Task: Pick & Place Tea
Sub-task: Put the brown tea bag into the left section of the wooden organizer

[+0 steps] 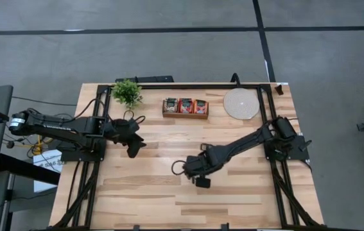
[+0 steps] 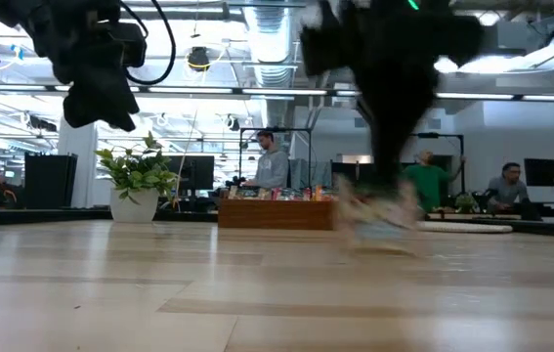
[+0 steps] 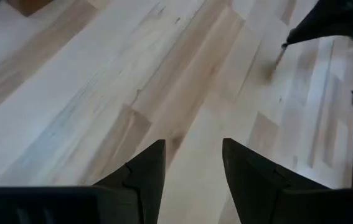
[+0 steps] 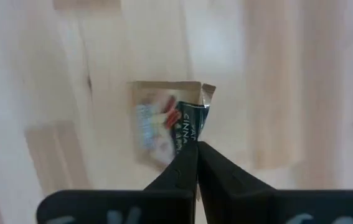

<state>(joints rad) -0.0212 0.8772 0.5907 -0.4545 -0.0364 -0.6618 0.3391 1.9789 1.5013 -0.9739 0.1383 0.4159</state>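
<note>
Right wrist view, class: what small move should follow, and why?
Probably a short lift. The right gripper is shut on the edge of a pale square tea sachet above the light wooden table, and the brown wooden tray lies farther away.

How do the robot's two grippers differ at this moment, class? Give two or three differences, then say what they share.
The left gripper has its fingers apart and holds nothing; the right gripper is pinched shut on a tea sachet. In the high view, the left gripper is near the plant, while the right is at mid-table. Both are dark and two-fingered.
</note>
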